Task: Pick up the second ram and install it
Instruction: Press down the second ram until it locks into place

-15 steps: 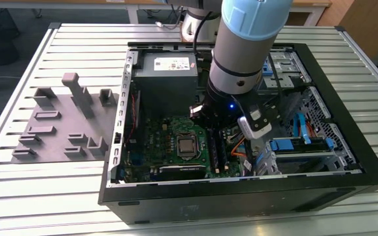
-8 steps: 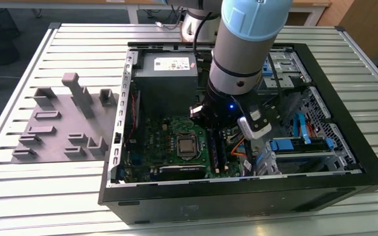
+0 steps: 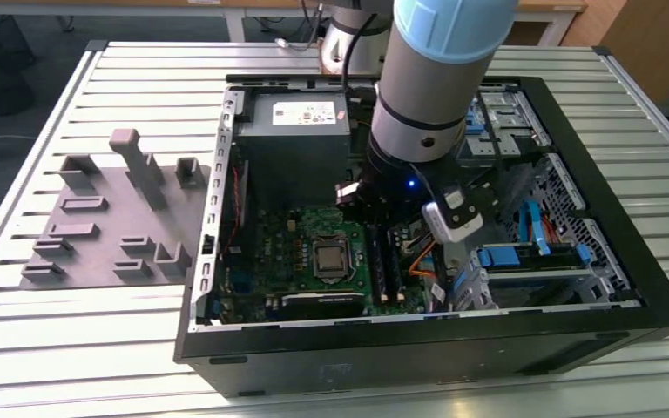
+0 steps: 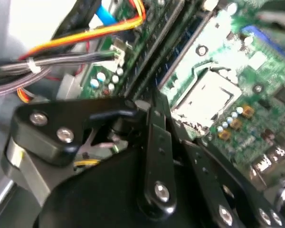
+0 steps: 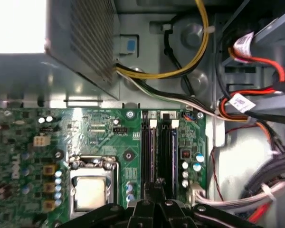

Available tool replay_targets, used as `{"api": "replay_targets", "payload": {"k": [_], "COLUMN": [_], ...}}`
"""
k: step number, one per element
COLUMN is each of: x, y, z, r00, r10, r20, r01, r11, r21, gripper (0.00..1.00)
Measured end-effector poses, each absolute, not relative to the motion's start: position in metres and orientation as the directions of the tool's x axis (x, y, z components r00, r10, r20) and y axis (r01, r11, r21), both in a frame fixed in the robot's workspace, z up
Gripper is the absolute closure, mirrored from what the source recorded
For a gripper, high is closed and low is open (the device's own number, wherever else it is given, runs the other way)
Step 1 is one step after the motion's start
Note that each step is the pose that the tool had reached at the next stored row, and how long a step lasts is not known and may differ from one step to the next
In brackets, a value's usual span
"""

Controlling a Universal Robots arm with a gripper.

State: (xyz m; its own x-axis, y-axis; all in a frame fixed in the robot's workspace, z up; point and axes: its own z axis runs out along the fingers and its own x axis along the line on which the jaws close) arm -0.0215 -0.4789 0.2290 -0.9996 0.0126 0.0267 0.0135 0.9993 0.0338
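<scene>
One arm reaching down inside the open computer case (image 3: pixel 613 287), over the motherboard (image 5: pixel 99 137).
Gripper (image 5: pixel 157 190) fingers pressed together directly above the memory slots; second ram (image 5: pixel 149 152) sits seated in a slot, beside the CPU socket (image 5: pixel 91 187).

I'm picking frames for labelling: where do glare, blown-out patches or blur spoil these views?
In the exterior view, light glares off the slatted table. In the first wrist view, one corner is blown out white beside the power supply, while the motherboard is fairly crisp. In the second wrist view, the motherboard is smeared and the cables are soft.
</scene>
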Motion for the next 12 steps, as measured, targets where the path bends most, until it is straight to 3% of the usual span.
{"api": "replay_targets", "payload": {"k": [12], "x": [-0.0215], "y": [-0.4789], "z": [0.2336], "r00": [-1.000], "r10": [0.013], "r20": [0.027], "r01": [0.014], "r11": [0.999], "r21": [0.035], "gripper": [0.89]}}
